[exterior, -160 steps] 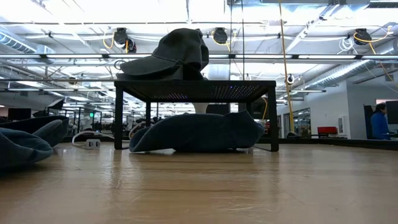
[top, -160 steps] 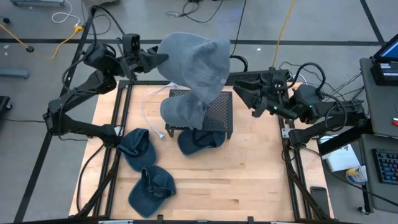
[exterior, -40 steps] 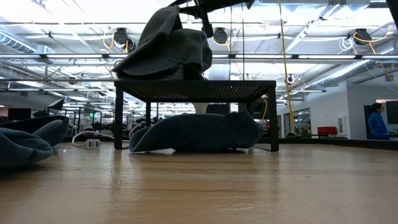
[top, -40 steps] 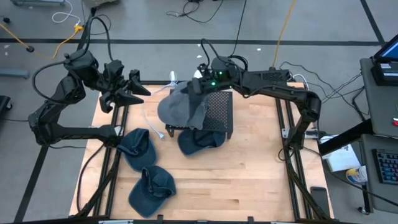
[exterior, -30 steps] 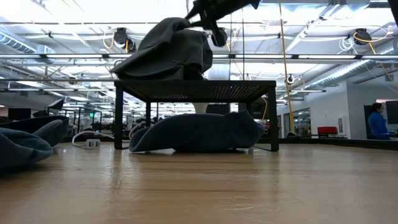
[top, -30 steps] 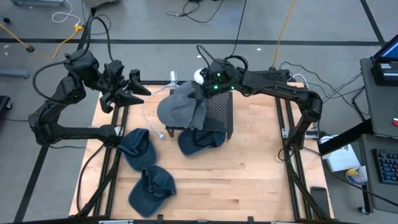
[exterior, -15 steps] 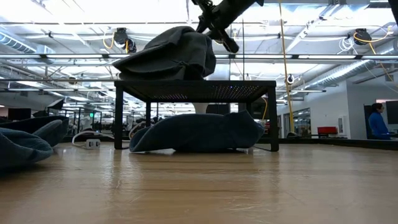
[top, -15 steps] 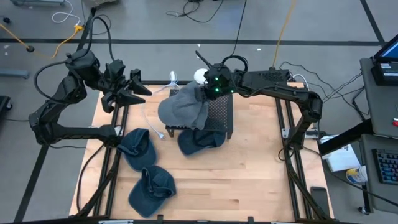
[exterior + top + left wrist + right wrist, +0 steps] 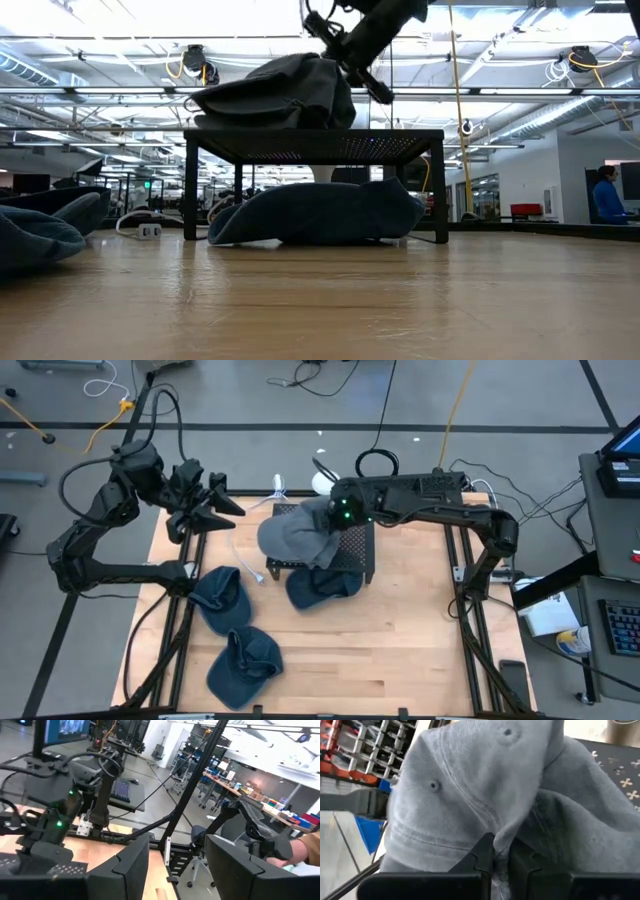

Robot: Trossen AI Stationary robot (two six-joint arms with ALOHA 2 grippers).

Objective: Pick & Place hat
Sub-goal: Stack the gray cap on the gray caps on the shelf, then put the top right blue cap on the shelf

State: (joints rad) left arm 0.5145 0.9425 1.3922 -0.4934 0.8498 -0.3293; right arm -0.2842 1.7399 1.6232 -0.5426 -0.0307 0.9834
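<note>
Five hats, one small black stand, two arms.

The right gripper (image 9: 333, 516) pinches the top one of two grey hats stacked on the stand (image 9: 352, 543), overhanging its left edge; three blue hats (image 9: 222, 598) lie on the surface (image 9: 400, 630). The left gripper (image 9: 222, 506) hovers open off the surface's far-left corner.

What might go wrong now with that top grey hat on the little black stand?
The top grey hat overhangs the black stand's edge, so it may slide off once released. The right tool is shut on the hat's fabric, which could snag and drag along when it lifts away.
</note>
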